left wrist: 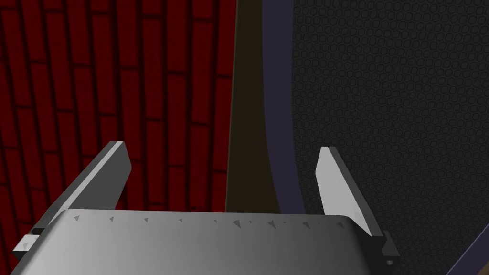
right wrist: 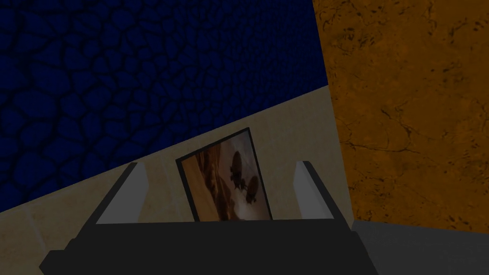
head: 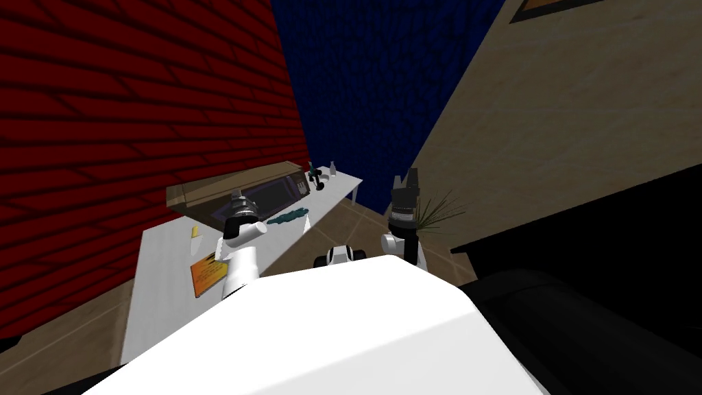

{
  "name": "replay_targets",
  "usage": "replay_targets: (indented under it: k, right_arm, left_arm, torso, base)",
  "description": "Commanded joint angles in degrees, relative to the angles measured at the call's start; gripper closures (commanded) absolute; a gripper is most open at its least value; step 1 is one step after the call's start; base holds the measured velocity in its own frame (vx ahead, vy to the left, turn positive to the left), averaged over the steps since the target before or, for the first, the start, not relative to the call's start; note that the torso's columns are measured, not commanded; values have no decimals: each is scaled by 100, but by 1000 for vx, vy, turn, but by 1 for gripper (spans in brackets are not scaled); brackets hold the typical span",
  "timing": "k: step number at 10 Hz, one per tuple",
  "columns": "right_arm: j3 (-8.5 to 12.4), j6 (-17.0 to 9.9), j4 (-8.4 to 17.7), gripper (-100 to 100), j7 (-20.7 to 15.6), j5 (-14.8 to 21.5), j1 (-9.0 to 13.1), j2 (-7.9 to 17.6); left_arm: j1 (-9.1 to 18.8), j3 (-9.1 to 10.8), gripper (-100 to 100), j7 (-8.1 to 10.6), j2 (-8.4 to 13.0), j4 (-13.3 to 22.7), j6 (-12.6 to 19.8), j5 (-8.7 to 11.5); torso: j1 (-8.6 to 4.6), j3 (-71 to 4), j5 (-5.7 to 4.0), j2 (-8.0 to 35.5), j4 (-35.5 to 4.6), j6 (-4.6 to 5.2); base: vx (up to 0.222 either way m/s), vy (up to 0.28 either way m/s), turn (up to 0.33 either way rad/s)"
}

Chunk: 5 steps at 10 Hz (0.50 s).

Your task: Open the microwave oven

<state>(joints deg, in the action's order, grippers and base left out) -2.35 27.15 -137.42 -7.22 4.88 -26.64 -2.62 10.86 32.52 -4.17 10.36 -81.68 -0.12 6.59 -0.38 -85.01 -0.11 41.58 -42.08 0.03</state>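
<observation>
A microwave oven (head: 236, 190) with a brown casing and a dark glass door stands on a white table (head: 161, 260) against the red brick wall. My left gripper (head: 238, 201) hovers right in front of the door. Seen from the left wrist, the gripper (left wrist: 224, 184) is open, and its fingers straddle the door's dark-blue frame edge (left wrist: 277, 143) and the brown casing side. The dark mesh door window (left wrist: 391, 119) lies beside one finger. My right gripper (head: 409, 180) is raised to the right of the table, open (right wrist: 219, 191), with nothing between its fingers.
On the table lie an orange book (head: 208, 274), a small yellow item (head: 195, 236) and a teal object (head: 288, 217). Small bottles (head: 322, 175) stand at the far end. A spiky plant (head: 435, 212) sits on the floor at right, beside a black area.
</observation>
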Motion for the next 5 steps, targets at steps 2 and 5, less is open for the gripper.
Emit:
replay_targets:
  k: [2,5]
  right_arm:
    - [0,0,0,0,0,0,-1,0]
    - [0,0,0,0,0,0,0,0]
  left_arm:
    - [-15,348,-100,-48,-5,-102,201,-22]
    - [-23,666,-100,-92,-6,-178,376,-44]
  torso:
    - [35,36,11,57,-17,-4]
    - [47,55,13,85,-26,-3]
  base:
    - [195,-110,101]
    - [164,-102,90]
